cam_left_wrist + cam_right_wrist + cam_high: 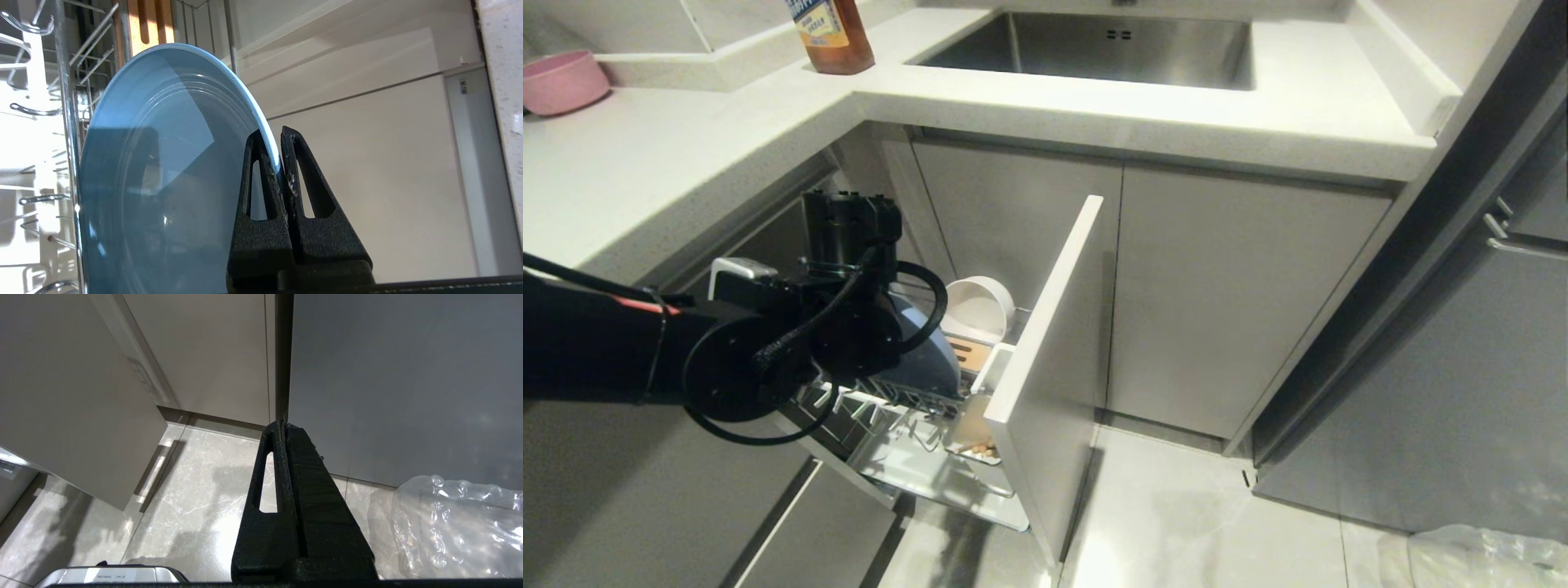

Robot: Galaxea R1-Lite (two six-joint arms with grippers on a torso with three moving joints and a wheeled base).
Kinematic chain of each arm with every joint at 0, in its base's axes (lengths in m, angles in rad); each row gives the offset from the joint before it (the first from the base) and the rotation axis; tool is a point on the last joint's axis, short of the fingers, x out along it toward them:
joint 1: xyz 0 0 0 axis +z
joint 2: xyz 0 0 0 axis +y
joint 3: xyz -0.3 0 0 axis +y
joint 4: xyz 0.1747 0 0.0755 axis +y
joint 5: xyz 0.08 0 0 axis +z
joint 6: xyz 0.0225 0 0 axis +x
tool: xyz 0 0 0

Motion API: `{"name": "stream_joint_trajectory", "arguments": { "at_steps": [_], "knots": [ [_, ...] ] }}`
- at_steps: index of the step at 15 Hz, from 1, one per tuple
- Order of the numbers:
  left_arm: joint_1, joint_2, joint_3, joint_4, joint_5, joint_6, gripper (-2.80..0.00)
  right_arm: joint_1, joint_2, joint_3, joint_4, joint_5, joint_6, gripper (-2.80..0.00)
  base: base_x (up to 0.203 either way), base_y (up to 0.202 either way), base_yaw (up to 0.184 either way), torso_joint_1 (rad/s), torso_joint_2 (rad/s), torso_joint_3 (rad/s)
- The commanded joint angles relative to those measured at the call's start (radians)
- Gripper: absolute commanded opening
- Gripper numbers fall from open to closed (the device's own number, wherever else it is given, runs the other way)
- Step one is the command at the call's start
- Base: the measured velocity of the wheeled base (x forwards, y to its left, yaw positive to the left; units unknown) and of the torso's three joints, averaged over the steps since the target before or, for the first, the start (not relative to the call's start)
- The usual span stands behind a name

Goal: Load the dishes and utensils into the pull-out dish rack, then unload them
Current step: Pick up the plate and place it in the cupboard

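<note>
The pull-out dish rack (pixel 907 457) stands drawn out of the cabinet, its pale grey drawer front (pixel 1054 351) toward the floor space. My left arm (pixel 768 351) reaches over it. In the left wrist view my left gripper (pixel 273 136) is shut on the rim of the light-blue plate (pixel 163 163), which stands on edge among the chrome wires (pixel 65 122). Part of the plate (pixel 931 351) shows beside the wrist. A white bowl (pixel 976 306) leans on its side behind the wooden strip (pixel 968 353). Light-wood chopsticks (pixel 980 447) sit in the white utensil cup (pixel 992 371). My right gripper (pixel 282 424) hangs shut and empty over the floor.
A white countertop (pixel 1094 122) with a steel sink (pixel 1094 49) runs above the rack. An orange bottle (pixel 833 33) and a pink bowl (pixel 560 82) stand on it. A clear plastic bag (pixel 1478 555) lies on the tiled floor at the right. Grey cabinet doors (pixel 1233 302) close off the back.
</note>
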State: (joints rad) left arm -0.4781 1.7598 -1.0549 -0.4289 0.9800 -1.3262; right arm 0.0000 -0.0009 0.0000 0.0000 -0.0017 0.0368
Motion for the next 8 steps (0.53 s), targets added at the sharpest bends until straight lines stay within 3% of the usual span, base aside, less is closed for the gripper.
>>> {"name": "stream_joint_trajectory", "arguments": {
  "at_steps": [1, 8],
  "knots": [
    [0.003, 0.003, 0.001, 0.001, 0.007, -0.007, -2.80, 0.000, 0.001, 0.000, 0.000, 0.000, 0.000, -2.80, 0.000, 0.000, 0.000, 0.000, 0.00, 0.000],
    [0.009, 0.057, -0.002, -0.001, 0.022, -0.002, -2.80, 0.000, 0.001, 0.000, 0.000, 0.000, 0.000, -2.80, 0.000, 0.000, 0.000, 0.000, 0.00, 0.000]
  ]
}}
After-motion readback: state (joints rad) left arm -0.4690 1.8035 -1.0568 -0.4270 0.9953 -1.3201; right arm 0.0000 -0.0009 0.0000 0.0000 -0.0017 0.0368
